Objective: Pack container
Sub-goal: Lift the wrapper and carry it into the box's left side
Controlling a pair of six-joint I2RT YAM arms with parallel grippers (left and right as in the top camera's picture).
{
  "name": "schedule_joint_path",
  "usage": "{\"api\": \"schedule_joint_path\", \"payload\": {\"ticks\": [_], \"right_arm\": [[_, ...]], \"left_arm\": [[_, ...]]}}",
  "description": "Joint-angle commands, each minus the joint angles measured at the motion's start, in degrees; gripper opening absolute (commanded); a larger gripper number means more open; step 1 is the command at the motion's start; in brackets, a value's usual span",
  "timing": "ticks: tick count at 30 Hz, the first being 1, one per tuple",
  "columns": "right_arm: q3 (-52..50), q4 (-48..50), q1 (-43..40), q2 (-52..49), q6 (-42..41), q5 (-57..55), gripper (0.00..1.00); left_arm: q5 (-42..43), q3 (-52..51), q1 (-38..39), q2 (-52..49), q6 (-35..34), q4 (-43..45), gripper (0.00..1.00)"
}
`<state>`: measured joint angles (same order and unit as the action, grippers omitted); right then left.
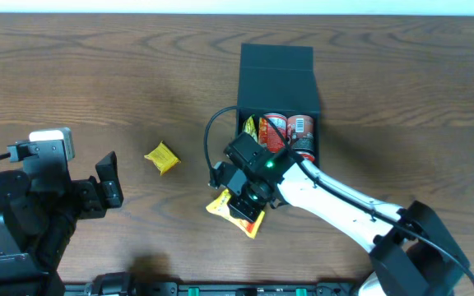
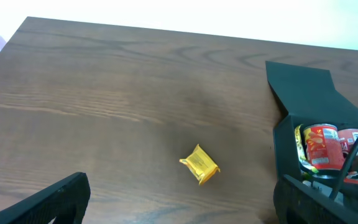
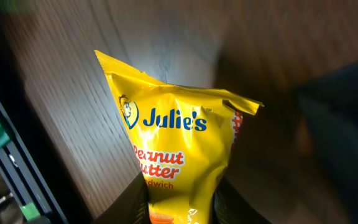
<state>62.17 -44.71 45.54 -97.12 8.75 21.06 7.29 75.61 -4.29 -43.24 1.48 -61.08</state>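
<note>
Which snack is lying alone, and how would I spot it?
Start at the dark green container near the far edge. Left of it, on the table, lies a small gold wrapper. Unlike the bigger Julie's packet in the right gripper, nothing touches it.

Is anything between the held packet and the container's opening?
Nothing visible. The packet, in the right gripper, is just in front of the container, whose lid is folded back. Two red cans and another yellow pack already sit inside; the arm hides its near part.
</note>
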Motion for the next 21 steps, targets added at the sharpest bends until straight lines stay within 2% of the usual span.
{"api": "schedule_joint_path", "payload": {"ticks": [1, 9, 21], "right_arm": [[2.21, 0.2, -0.24, -0.55, -1.64, 2.49, 0.27], [5.33, 0.24, -0.26, -0.55, -2.58, 5.09, 0.28], [9.51, 1.51, -1.42, -0.55, -10.51, -0.55, 0.27]], "left_arm": [[-0.42, 0.13, -0.2, -0.2, -0.39, 0.24, 0.95], [-0.44, 0.13, -0.2, -0.2, -0.37, -0.13, 0.95], [-0.46, 0.11, -0.2, -0.2, -0.2, -0.37, 0.95]]}}
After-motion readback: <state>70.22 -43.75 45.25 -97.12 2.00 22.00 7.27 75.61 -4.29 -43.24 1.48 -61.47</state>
